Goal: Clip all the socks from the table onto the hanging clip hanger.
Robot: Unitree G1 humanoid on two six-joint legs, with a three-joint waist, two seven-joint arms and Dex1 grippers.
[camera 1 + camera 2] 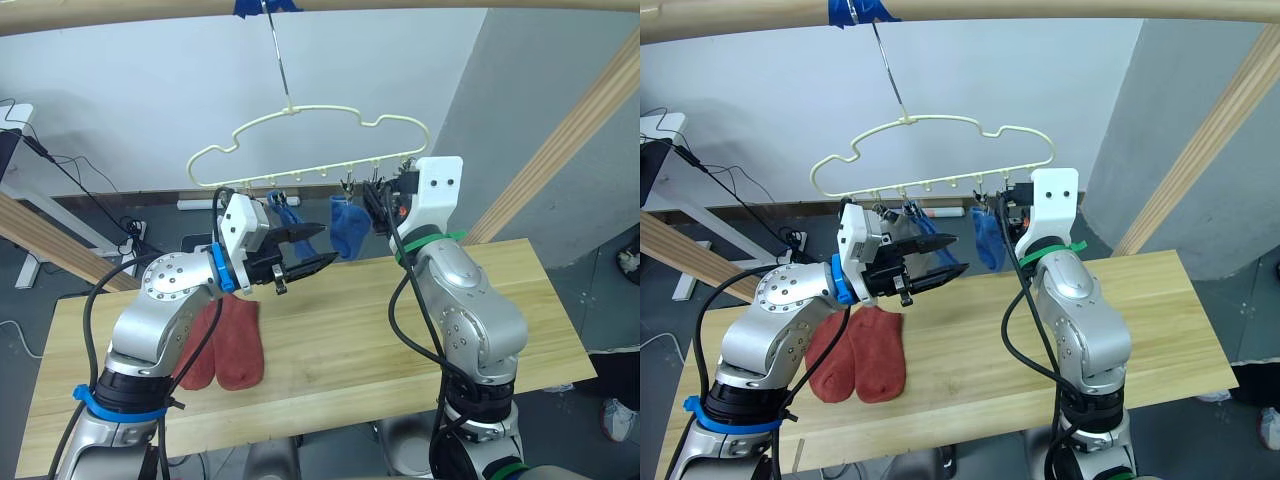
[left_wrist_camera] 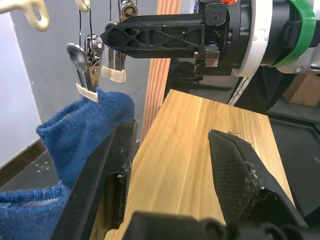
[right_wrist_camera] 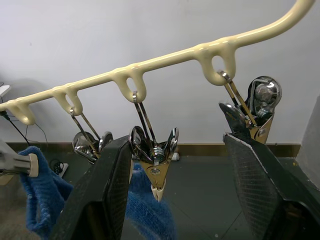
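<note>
Both tools gape empty: right tool (image 3: 175,200) at the clip hanger (image 1: 300,150); next, fetch rust-red socks (image 1: 225,345) off bench (image 1: 350,330).

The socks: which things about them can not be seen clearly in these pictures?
- Red socks: the left arm covers their upper part in both eye views.
- Blue socks on the clip hanger: the left gripper and right gripper hide parts of them in the wrist views.
- Grey socks: whether any lie on the table behind the arms cannot be told.
</note>
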